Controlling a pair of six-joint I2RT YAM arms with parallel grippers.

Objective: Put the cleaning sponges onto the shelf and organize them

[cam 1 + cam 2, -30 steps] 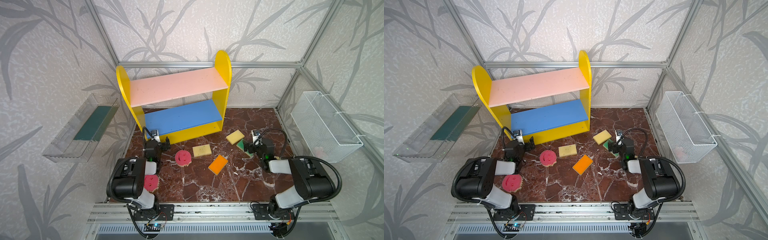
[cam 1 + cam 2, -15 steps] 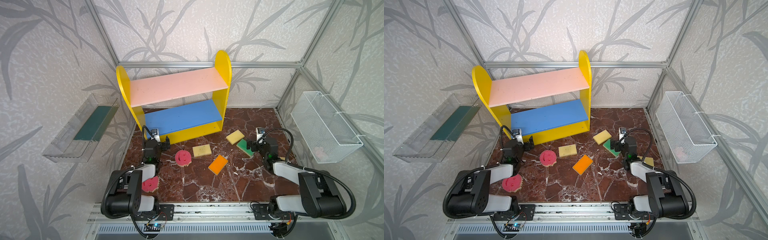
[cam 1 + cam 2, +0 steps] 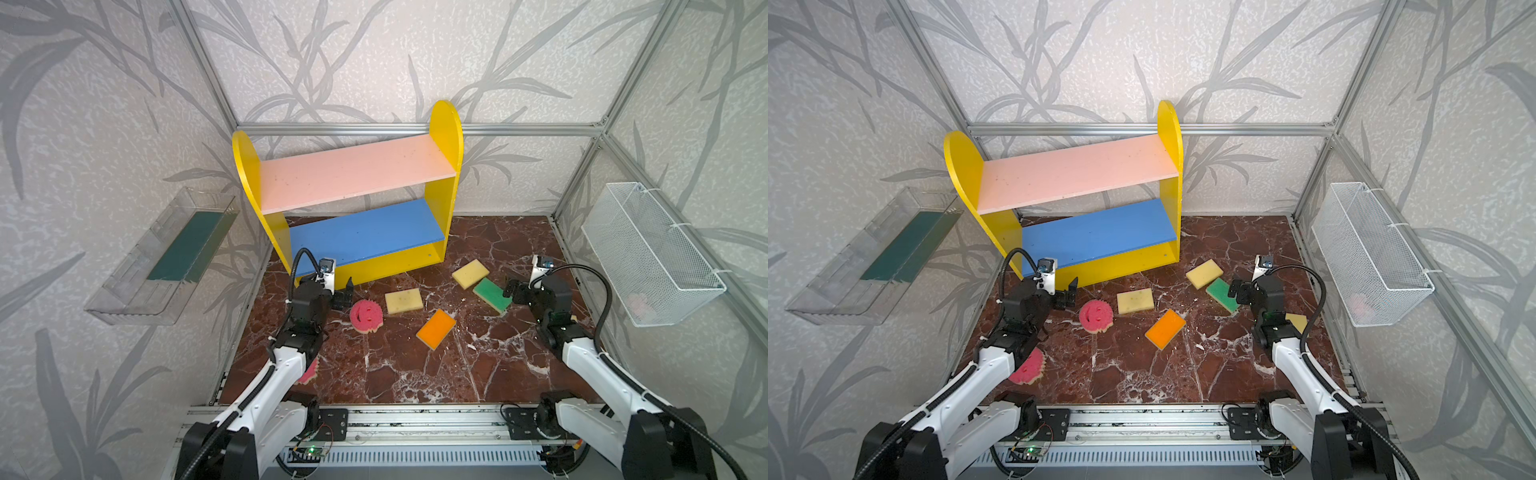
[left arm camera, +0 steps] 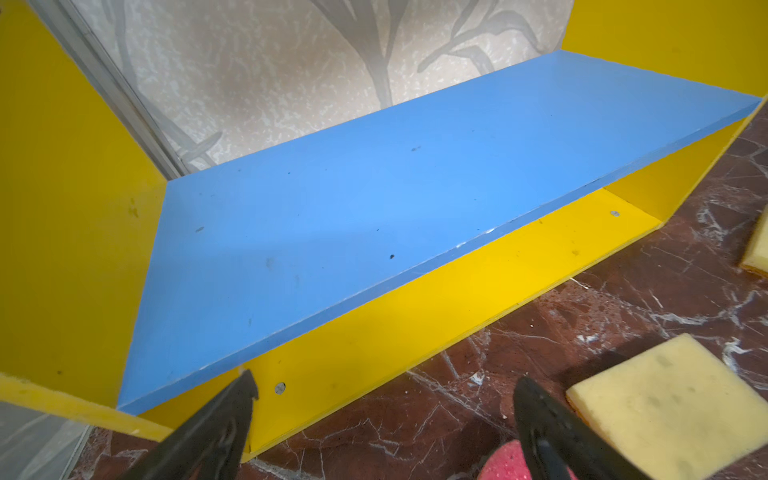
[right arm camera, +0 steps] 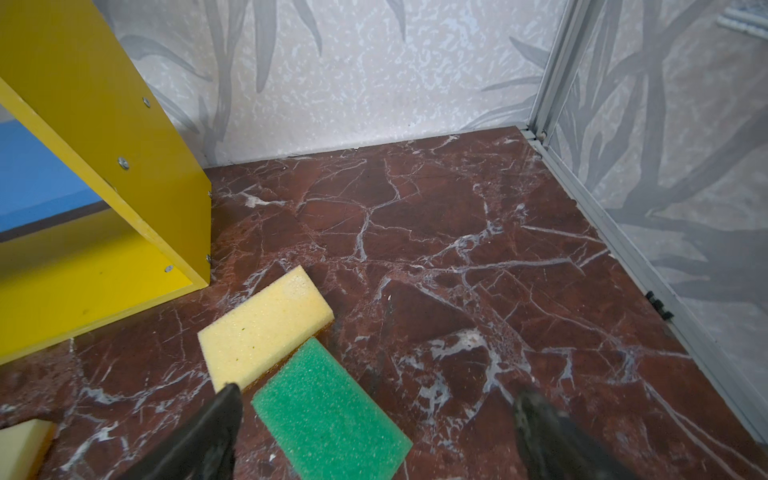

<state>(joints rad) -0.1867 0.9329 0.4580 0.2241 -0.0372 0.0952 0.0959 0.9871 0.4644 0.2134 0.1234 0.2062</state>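
Over the last second both arms had extended forward. The left gripper [image 3: 343, 293], jaws wide and empty, stood just before the shelf [image 3: 357, 232] beside a pink sponge [image 3: 365, 316]. The right gripper [image 5: 374, 432], likewise wide and empty, hovered over the green sponge [image 5: 332, 411]. No sponge was shelved; all remained on the floor.

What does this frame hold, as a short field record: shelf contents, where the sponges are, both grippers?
shelf: pink and blue boards bare
sponges on floor: pink smiley, plain yellow, orange, yellow touching green
second pink sponge: partly under left arm
left gripper: open, empty, near shelf base
right gripper: open, empty, beside green sponge
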